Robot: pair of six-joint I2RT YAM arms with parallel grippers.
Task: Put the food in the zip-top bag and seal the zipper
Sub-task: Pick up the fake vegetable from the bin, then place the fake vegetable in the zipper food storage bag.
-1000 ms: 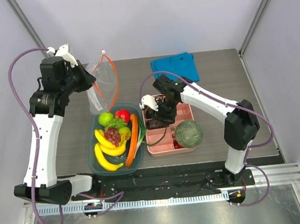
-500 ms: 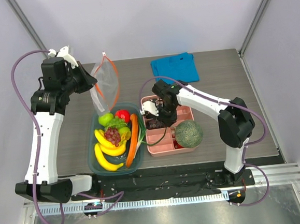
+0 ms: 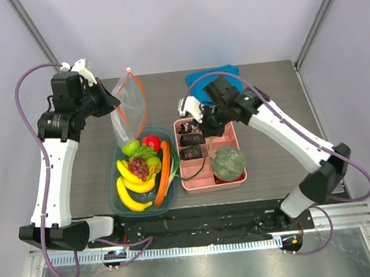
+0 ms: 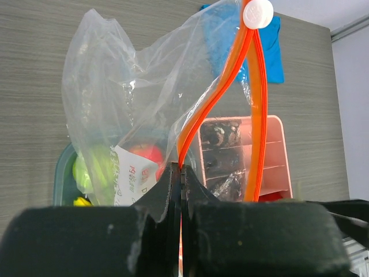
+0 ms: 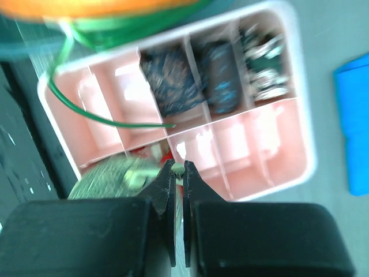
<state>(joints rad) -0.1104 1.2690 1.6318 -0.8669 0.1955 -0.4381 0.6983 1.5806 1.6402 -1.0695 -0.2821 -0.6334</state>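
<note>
At the far left of the table, the left gripper (image 4: 180, 171) is pinched tight on one side of the mouth of the zip-top bag (image 4: 121, 98), dangling it in the air just over the far end of the teal bin (image 3: 111, 197). The zipper (image 4: 222, 86) hangs in a wide loop, so the mouth gapes open.

The bag looks empty to me. The apple (image 3: 130, 147), the red fruit (image 3: 150, 142) and the grapes (image 3: 138, 166) all sit in the bin, and the melon (image 3: 228, 162) hangs by its stem over the near corner of the pink tray (image 5: 248, 144).

Over that tray hovers the right gripper (image 5: 179, 172), fingers drawn almost together. It holds the melon's stem, though its view is blurred.

Here's the worry: that melon is round and bulky, so a shallow bite could let it roll free. With just one side of the open mouth pinched, it could shove the bag aside, or tug it clean out of the pinch.
</note>
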